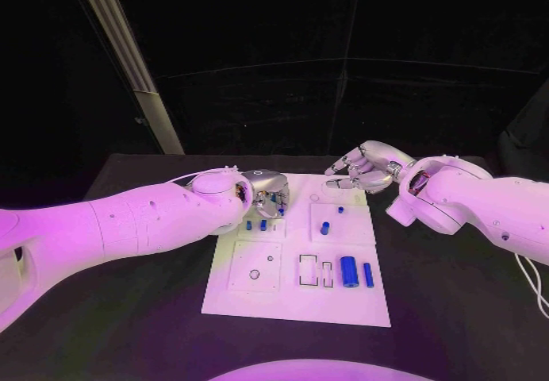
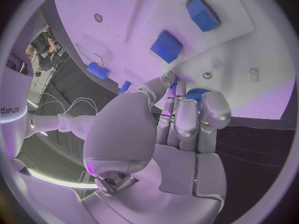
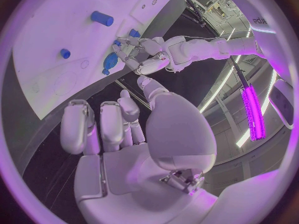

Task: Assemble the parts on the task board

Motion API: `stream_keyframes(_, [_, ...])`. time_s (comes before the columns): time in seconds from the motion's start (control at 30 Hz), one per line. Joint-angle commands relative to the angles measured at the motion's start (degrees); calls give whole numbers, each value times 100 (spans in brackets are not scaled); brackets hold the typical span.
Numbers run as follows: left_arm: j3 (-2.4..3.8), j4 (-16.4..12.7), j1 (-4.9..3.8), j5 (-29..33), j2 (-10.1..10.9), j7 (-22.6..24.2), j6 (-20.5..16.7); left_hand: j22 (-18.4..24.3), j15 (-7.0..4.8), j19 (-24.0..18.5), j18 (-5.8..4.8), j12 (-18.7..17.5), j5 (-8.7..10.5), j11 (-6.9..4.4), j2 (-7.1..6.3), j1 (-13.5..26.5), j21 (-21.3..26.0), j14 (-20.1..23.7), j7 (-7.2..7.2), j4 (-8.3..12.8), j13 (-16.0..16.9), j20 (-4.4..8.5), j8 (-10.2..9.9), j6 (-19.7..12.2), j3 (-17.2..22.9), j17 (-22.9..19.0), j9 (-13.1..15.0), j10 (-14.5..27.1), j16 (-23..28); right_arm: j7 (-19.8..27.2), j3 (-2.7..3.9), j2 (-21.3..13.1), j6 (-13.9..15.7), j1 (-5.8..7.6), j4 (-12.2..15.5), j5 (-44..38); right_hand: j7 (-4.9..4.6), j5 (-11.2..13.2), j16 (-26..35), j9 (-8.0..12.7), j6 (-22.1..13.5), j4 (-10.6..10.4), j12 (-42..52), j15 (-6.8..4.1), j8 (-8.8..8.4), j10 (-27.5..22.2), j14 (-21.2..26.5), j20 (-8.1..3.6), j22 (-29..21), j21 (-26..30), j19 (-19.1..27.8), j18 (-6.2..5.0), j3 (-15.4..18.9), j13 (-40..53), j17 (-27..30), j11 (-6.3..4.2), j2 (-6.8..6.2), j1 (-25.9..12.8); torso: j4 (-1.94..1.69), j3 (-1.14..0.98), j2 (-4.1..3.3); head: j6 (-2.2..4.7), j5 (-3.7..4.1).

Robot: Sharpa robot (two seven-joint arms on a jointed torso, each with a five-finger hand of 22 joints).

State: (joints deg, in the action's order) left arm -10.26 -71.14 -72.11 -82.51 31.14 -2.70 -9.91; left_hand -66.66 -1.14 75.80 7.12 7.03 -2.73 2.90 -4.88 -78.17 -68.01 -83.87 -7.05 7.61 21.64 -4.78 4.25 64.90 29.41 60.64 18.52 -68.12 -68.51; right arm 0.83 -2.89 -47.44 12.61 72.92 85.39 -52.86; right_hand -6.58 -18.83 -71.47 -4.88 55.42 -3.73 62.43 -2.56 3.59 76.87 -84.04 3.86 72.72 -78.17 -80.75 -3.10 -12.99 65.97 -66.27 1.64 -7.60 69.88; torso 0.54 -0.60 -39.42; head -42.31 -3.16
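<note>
Two hands noted: left hand (image 1: pixel 266 198) grasps a small blue part (image 2: pixel 194 94) over the task board (image 1: pixel 292 305); right hand (image 1: pixel 360 171) hovers released, fingers apart, near its far corner.

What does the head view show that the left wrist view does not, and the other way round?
Head view only: the right hand at the far right corner of the board, and the board's whole outline. Left wrist view only: the fingers of the left hand closed on a small blue part, seen from close behind. Both: the left hand over the board, with small blue parts on it.
</note>
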Motion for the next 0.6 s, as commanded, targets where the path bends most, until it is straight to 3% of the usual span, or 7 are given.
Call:
stream_keyframes(0.03, [29,-130,-9,72,90,115,-299,-11,-32,31,-108,-24,-21,36,11,-3,-41,-128,-15,26,-25,10,-44,-11,-12,-19,-16,5,19,48,3,-1,16,10,0,12,-7,-32,13,-3,-11,-9,-16,-1,13,-29,-78,-6,10,26,33,-95,-34,5,-6,8,15,-48,-6,-2,2,17,-2])
stream_keyframes(0.33, [176,-433,-10,142,379,25,-285,-13,-27,25,-107,-31,-19,41,-3,10,-41,-122,-19,35,-53,7,-50,-14,-22,-46,-34,8,32,50,3,-3,12,10,-18,12,-7,-32,13,-3,-11,-9,-16,-1,13,-29,-78,-6,10,26,33,-95,-34,5,-6,8,15,-48,-11,0,0,45,-19])
stream_keyframes(0.6, [219,-572,-12,183,676,-75,-215,-22,-25,26,-109,-35,-19,44,-7,13,-49,-119,-21,41,-69,5,-54,-18,-24,-57,-44,10,36,49,3,-9,9,10,-27,12,-7,-32,13,-3,-11,-9,-16,-1,13,-29,-78,-6,10,26,33,-95,-34,5,-6,8,15,-48,-8,-1,-1,60,-24])
